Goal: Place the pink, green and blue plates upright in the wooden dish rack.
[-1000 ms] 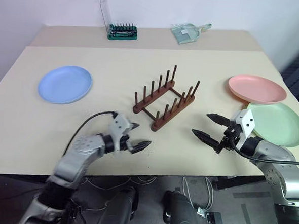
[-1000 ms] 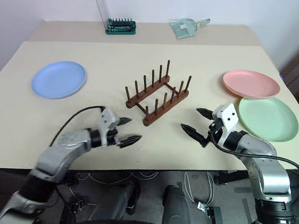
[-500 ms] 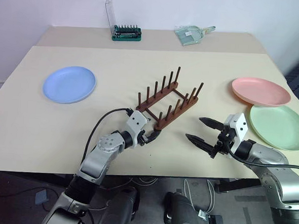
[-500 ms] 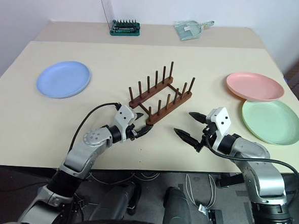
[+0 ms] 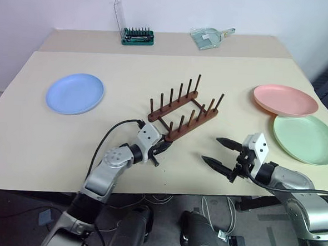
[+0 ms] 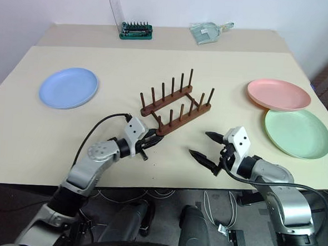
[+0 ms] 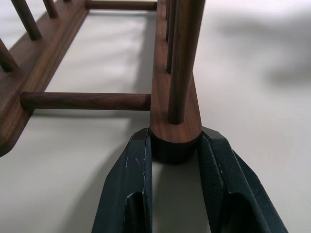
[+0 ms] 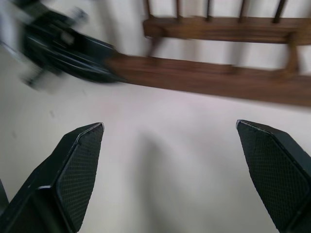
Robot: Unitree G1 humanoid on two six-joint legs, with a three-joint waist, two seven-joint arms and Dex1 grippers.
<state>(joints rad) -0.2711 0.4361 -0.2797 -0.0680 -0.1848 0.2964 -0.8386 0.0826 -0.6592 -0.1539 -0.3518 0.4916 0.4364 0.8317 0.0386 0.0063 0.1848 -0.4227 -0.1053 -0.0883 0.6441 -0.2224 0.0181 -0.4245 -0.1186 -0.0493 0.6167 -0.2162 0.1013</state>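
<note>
The wooden dish rack [image 5: 184, 110] stands empty and slanted at the table's middle. My left gripper [image 5: 161, 148] is shut on the near end of its front rail [image 7: 175, 127], one finger [image 7: 133, 167] on each side. My right gripper [image 5: 210, 149] hovers open to the right of that end, close to the table's front edge, with nothing in it. The blue plate [image 5: 75, 93] lies flat at the far left. At the right the pink plate [image 5: 285, 100] lies flat with the green plate [image 5: 305, 138] just in front of it.
A green bit set with a raised clear lid [image 5: 137, 36] and a clear plastic scoop [image 5: 209, 36] sit at the back of the beige table [image 5: 128, 70]. The table's front edge runs just below both grippers.
My left gripper has reached forward and right to the rack's near end and closed on its rail. My right gripper has sunk a little and stayed open.
</note>
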